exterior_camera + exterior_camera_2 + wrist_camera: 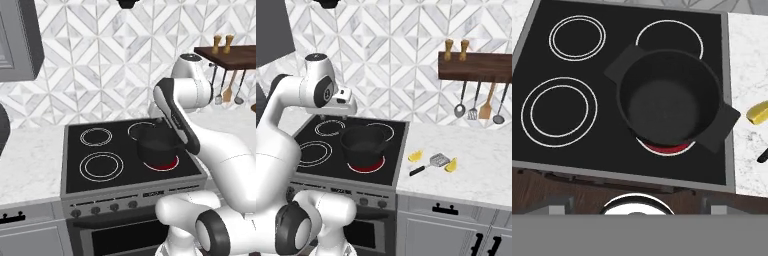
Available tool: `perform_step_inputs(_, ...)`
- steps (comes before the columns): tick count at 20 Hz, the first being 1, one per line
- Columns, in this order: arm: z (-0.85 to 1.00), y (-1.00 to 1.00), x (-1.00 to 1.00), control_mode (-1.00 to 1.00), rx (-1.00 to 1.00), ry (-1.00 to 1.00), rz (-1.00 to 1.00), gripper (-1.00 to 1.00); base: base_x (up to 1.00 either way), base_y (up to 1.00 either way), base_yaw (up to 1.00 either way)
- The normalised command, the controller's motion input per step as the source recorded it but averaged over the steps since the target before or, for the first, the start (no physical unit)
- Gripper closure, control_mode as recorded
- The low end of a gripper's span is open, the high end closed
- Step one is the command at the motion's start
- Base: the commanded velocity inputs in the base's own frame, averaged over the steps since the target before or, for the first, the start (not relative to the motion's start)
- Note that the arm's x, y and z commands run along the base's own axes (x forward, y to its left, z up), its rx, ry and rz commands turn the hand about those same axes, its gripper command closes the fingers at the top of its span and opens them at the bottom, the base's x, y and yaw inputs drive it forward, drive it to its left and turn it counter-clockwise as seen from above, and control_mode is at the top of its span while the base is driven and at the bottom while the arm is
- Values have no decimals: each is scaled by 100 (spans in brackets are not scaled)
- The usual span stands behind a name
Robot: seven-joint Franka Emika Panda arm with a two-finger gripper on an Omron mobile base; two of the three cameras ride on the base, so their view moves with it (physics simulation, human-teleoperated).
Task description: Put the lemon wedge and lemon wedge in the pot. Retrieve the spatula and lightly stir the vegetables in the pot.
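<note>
- Pot (363, 145) on front right burner of stove (316, 131), glowing red ring showing under its near edge; seen from hand view, black and bare inside, so no wedge in yet.
- Sits there presumably because stirring is meant to happen over heat; two side handles point diagonally, one toward counter.
- End effector (345, 107) hovering above and in front of pot's left side, holding nothing; fingers hard to make out in base views, judged spread wide.
- Hand camera looking straight down into pot, which suits a survey before reaching right for first wedge.
- Right of stove, on counter (476, 175): left wedge (415, 156) just beside stove edge, spatula (432, 163) between, right wedge (451, 165) just past spatula's head.
- Wedges and spatula grouped close together, within an easy swing of pot.
- On wall beyond, rack (476, 67) with hanging utensils and two shakers on top.
- Counted: one pot, two wedges, one spatula on counter, four burner rings, four hanging utensils, two shakers.
</note>
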Motion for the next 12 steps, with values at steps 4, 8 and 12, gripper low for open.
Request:
perform_step_inputs(4,0,0,0,100,0,0,0,-100,0,-63,-1)
perform_step_inputs(8,0,0,0,100,0,0,0,-100,0,-52,-1)
perform_step_inputs(12,0,0,0,100,0,0,0,-100,0,-13,-1)
